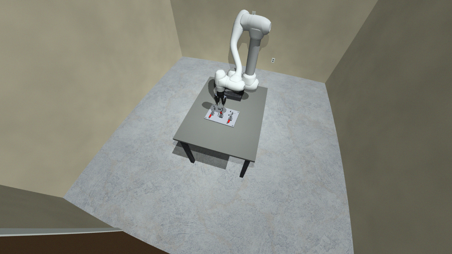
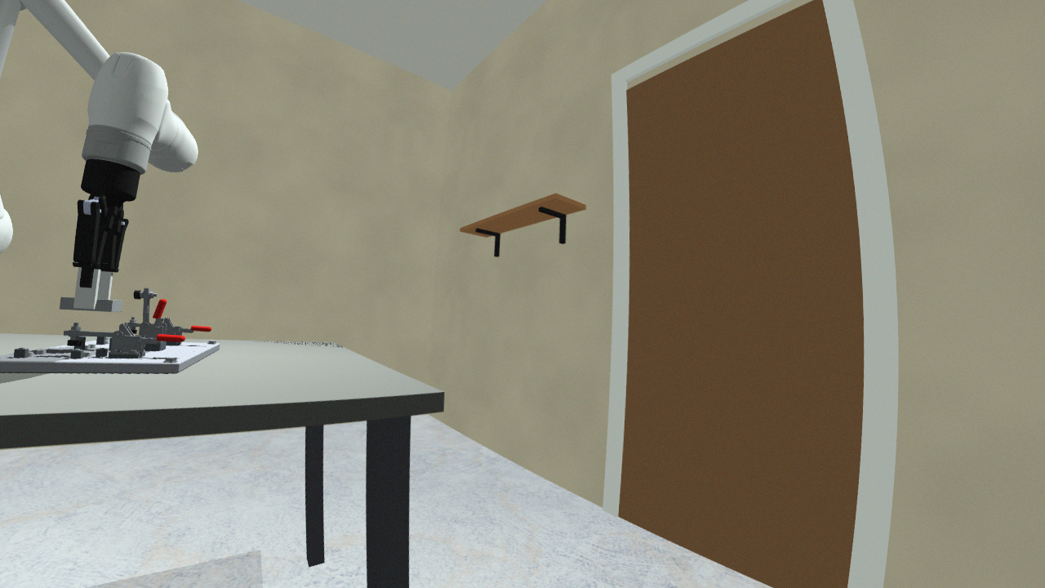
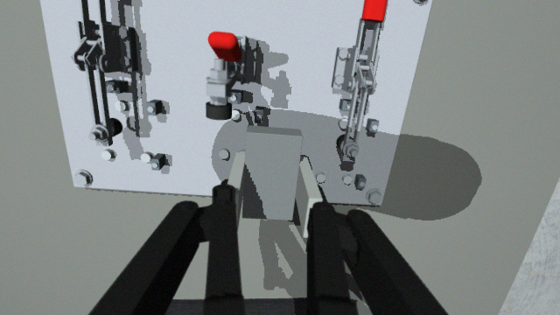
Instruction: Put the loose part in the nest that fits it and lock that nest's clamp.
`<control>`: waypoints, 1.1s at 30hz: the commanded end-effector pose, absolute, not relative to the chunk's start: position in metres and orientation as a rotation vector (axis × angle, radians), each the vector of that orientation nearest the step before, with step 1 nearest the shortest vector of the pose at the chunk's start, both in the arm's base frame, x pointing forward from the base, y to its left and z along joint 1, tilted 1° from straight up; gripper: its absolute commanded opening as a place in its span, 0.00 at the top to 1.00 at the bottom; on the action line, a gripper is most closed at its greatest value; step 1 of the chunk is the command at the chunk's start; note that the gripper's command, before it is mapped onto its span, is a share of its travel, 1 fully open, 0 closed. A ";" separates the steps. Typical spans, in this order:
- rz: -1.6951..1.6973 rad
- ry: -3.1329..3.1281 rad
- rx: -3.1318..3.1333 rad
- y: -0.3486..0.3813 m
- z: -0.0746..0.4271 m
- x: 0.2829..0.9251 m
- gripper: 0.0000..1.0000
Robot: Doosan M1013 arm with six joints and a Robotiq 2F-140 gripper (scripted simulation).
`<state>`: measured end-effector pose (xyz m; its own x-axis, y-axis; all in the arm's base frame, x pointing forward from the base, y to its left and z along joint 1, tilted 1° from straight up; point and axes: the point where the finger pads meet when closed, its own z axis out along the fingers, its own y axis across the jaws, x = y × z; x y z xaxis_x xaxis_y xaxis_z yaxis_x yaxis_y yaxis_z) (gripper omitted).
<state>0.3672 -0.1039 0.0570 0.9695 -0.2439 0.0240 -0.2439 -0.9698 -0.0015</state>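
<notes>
My gripper [image 3: 270,171] is shut on a light grey block-shaped part [image 3: 272,172] and holds it in the air above the near edge of the white fixture plate [image 3: 236,92]. In the side view the part [image 2: 97,303] hangs clear above the plate [image 2: 109,358]. The plate carries three nests with toggle clamps. The middle clamp [image 3: 223,74] stands upright with its red handle raised, just beyond the part. The right clamp [image 3: 357,83] and the left clamp [image 3: 96,74] lie flat along the plate. Small pads and stop blocks sit around each nest.
The fixture lies on a grey table [image 1: 221,126] with the arm's base [image 1: 235,93] at its far end. The table edge and the floor show at the right of the wrist view [image 3: 538,262].
</notes>
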 end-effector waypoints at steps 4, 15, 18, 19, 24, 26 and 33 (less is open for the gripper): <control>0.036 -0.386 3.113 -0.081 0.056 0.374 0.90; 0.036 -0.386 3.113 -0.065 0.055 0.378 0.90; 0.036 -0.386 3.113 -0.065 0.055 0.378 0.90; 0.036 -0.386 3.113 -0.065 0.055 0.378 0.90; 0.036 -0.386 3.113 -0.065 0.055 0.378 0.90; 0.036 -0.386 3.113 -0.065 0.055 0.378 0.90; 0.036 -0.386 3.113 -0.065 0.055 0.378 0.90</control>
